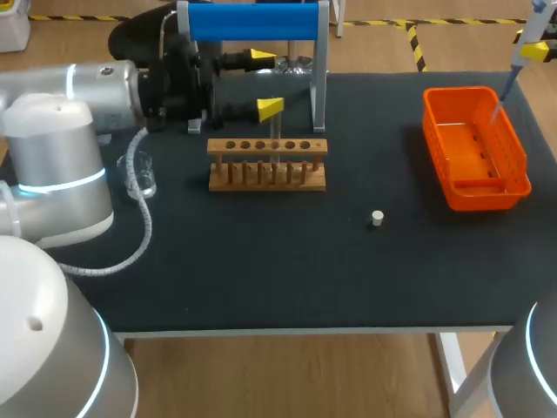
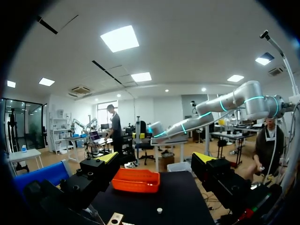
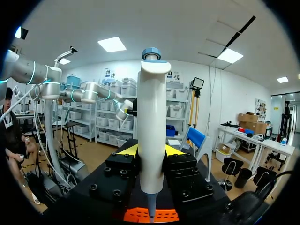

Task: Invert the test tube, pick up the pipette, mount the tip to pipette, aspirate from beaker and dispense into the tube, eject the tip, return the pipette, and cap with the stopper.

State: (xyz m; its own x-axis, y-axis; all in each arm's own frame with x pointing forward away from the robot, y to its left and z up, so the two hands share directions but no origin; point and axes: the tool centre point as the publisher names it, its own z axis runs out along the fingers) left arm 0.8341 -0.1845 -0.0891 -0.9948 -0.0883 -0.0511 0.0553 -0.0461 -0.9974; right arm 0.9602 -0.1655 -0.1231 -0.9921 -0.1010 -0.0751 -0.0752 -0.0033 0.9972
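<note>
Right gripper (image 3: 151,151) is almost cut off at the head view's corner, but its wrist view shows it clamped on the white pipette (image 3: 151,103), nose above the orange bin (image 1: 487,196) at the table's two o'clock. Left gripper (image 1: 268,83) gapes wide, empty, at the rack's (image 1: 267,180) twelve o'clock. One faint clear tube (image 1: 275,144) stands in the rack. Six holes, one stopper (image 1: 376,218), one beaker (image 1: 142,177).

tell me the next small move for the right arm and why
Probably hold the pipette still above the orange basket. The right jaws are shut on its body, and its narrow end hangs over the basket. I cannot tell whether a tip is already on it. The left jaws stand open by the rack.
</note>
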